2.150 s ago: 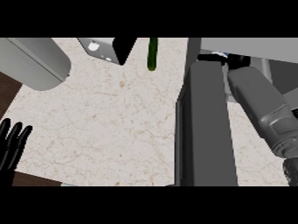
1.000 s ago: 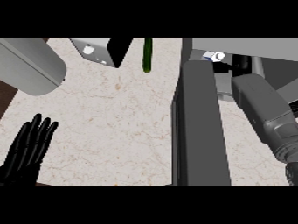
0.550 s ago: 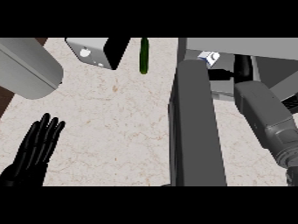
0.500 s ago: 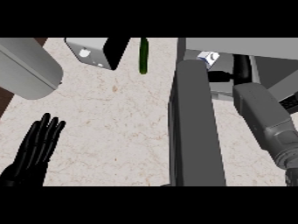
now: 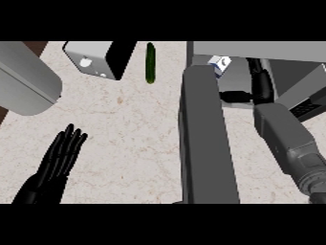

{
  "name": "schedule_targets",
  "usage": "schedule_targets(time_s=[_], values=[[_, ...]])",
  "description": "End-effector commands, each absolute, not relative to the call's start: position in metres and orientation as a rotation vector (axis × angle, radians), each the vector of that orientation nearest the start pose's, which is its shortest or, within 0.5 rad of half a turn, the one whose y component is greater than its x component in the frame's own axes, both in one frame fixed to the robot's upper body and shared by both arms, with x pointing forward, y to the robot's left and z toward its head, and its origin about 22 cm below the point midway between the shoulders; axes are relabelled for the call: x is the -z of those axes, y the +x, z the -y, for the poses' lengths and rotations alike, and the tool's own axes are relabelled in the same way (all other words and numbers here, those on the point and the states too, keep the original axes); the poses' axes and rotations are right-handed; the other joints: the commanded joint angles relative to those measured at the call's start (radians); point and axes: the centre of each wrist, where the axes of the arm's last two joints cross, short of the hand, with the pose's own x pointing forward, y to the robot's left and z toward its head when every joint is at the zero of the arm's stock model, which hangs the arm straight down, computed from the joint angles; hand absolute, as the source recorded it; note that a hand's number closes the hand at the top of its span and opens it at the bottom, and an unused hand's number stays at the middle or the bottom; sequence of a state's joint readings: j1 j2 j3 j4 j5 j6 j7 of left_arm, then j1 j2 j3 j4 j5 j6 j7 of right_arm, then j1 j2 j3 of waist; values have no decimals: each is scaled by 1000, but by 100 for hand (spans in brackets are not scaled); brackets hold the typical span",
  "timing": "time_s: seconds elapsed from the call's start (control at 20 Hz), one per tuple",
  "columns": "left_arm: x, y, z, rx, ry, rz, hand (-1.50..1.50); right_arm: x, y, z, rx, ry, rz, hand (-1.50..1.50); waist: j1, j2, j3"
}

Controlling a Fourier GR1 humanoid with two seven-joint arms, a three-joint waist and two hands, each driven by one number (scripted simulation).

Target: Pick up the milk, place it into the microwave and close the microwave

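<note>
Milk (image 5: 220, 65) sits inside microwave (image 5: 264, 50) at 1 o'clock, label unreadable. R hand (image 5: 254, 91) beside it, fingers can't tell. L hand (image 5: 58, 160), fingers straight, has crept up from 8 o'clock. Door (image 5: 206, 139) open.

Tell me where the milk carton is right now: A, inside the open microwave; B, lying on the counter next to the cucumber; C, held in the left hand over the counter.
A: the milk carton sits past the open door, inside the microwave, where the right hand reaches in; the left hand is open and holds nothing.
</note>
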State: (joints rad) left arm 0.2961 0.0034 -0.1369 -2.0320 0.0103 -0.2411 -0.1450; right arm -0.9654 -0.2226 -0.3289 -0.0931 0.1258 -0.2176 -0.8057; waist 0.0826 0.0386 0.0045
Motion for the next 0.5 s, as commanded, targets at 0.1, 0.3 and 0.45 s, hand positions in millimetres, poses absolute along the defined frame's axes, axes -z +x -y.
schedule_targets(time_s=[0.1, 0.3, 0.45], values=[[-44, 175, -218, 233, -293, 1875, -150, 43, 393, 228, -106, -154, 1840, -150, -28, -14, -2], [-35, 189, -207, 350, -326, 1841, -150, 60, 379, 239, -77, -99, 1840, -150, -54, -23, -3], [-31, 188, -204, 425, -371, 1785, 150, 71, 370, 238, -72, -77, 1853, -150, -58, -27, -3]])
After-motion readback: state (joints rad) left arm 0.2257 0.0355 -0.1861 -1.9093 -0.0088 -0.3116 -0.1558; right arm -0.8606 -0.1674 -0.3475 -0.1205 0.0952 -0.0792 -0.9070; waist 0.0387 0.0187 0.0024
